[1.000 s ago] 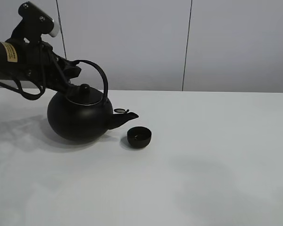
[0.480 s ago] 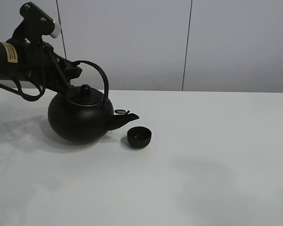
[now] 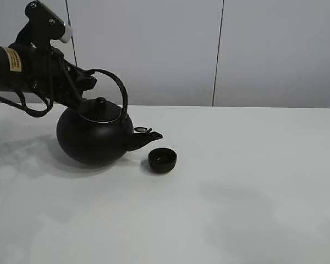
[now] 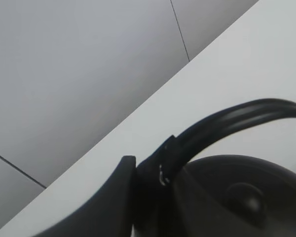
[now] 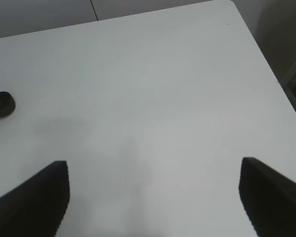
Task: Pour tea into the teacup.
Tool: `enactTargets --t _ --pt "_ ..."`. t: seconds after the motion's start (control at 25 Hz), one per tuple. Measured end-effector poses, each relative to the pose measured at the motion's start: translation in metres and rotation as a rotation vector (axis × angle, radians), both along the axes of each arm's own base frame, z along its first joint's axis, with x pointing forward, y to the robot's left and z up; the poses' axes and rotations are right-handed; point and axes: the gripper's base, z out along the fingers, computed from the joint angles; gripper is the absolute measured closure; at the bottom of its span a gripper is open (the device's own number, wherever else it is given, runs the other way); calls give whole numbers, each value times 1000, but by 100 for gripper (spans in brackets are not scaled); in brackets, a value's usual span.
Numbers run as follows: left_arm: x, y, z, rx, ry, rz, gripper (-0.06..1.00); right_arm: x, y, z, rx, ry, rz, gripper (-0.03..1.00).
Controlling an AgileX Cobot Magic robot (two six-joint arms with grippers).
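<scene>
The teacup (image 3: 162, 160) — small, round, matte black, handleless — stands upright, just left of centre, a pale glint inside.

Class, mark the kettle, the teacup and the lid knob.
kettle (image 3: 91, 140), exterior high view, on its round belly
teacup (image 3: 162, 165), exterior high view, on its front wall
lid knob (image 3: 100, 102), exterior high view, on its top

kettle (image 3: 91, 137): one | teacup (image 3: 162, 160): one | table (image 3: 253, 192): one | grippers: two, left gripper (image 3: 87, 82) and right gripper (image 5: 153, 197)
</scene>
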Motion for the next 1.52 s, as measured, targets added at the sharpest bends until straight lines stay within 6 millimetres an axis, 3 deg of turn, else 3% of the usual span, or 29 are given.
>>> enactTargets --t 1.52 --pt "0 1 -2 44 -7 -9 82 0 0 0 0 0 0 33"
